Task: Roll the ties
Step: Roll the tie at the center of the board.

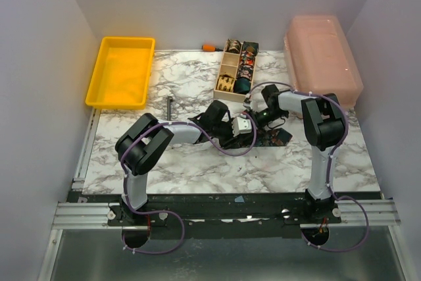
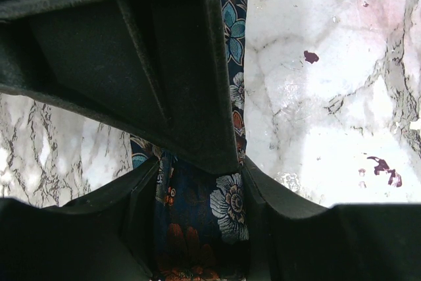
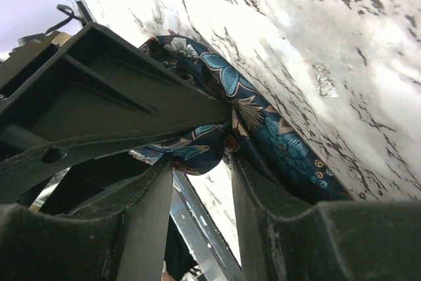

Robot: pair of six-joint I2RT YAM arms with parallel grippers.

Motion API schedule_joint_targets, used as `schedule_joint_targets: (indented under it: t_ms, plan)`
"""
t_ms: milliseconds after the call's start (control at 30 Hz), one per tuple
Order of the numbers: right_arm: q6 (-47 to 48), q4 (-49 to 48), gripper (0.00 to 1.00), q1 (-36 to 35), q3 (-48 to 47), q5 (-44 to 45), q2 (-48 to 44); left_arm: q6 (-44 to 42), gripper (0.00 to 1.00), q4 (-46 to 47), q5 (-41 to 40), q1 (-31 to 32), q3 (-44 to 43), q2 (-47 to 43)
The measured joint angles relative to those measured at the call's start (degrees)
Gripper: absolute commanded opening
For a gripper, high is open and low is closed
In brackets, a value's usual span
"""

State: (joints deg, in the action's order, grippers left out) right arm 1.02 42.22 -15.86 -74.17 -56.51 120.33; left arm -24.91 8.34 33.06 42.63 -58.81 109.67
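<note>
I'm pinching the floral tie (image 2: 223, 208) in my left gripper (image 2: 200, 176) at mid-table. My right gripper (image 3: 200, 162) is crowding it, and I cannot tell its grip. The wooden box (image 1: 221, 77) is sitting just behind on the marble tabletop (image 1: 197, 162), with pale walls enclosing us.

Two arms, left arm (image 1: 146, 146) and right arm (image 1: 322, 126): pale grey tubular links joined by bulky black rounded joint housings. Each arm carries a thin purple cable (image 1: 154, 249) looping loosely from base to wrist. Left fingers (image 2: 131, 64) and right fingers (image 3: 131, 110): matte black plastic, grainy surface, hollow backs with moulded stiffening ribs; one small round hole on a right finger.
</note>
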Motion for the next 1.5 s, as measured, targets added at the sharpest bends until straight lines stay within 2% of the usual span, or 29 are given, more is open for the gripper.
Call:
schedule_joint_targets:
  t_ms: [33,100,133,400,467,600,700,933,967,1067,1300,1400,1500]
  plan:
    - [0.0,-0.1,0.31,0.0,0.0,-0.4,0.1,0.1,0.43,0.0,0.0,0.0,0.0,0.0]
    - [0.0,-0.3,0.07,0.0,0.0,-1.5,0.2,0.1,0.45,0.0,0.1,0.0,0.0,0.1]
    - [0.2,-0.4,0.00,0.0,0.0,-1.8,0.2,0.1,0.47,0.1,0.1,0.0,0.0,0.1]
    - [1.6,-0.2,0.00,0.0,-0.1,0.6,0.9,1.3,0.85,1.8,0.4,-0.7,0.7,0.3]
    - [1.8,-0.2,0.00,0.0,-0.1,2.3,1.2,2.5,0.89,4.3,1.2,-1.1,2.3,-0.1]
    - [1.8,-0.1,0.00,0.1,-0.2,4.4,1.7,5.8,0.90,12.3,2.8,-2.6,8.2,-2.0]
    - [1.8,0.4,0.00,0.0,-1.0,4.7,2.3,7.5,0.85,17.5,4.1,-3.6,11.4,-2.7]
    - [1.5,3.2,0.00,0.0,-3.3,4.9,4.0,7.8,0.83,22.5,6.1,-3.9,11.8,-1.4]
    - [1.5,3.7,0.00,0.1,-3.7,4.9,4.2,7.8,0.81,23.3,6.1,-3.7,11.7,-1.0]
    - [1.6,5.0,0.00,0.0,-4.6,4.8,5.0,7.8,0.67,25.1,6.2,-2.9,11.7,-0.2]
    - [2.4,6.4,0.00,0.1,-5.3,4.7,5.5,9.0,0.19,24.8,5.3,-2.0,9.7,1.8]
    - [3.2,6.5,0.01,0.2,-4.9,4.8,4.8,10.8,0.10,22.6,4.3,-2.0,8.8,1.6]
    - [4.3,5.7,0.13,0.2,-3.5,5.0,2.9,11.6,0.08,18.9,3.4,-2.0,7.2,1.4]
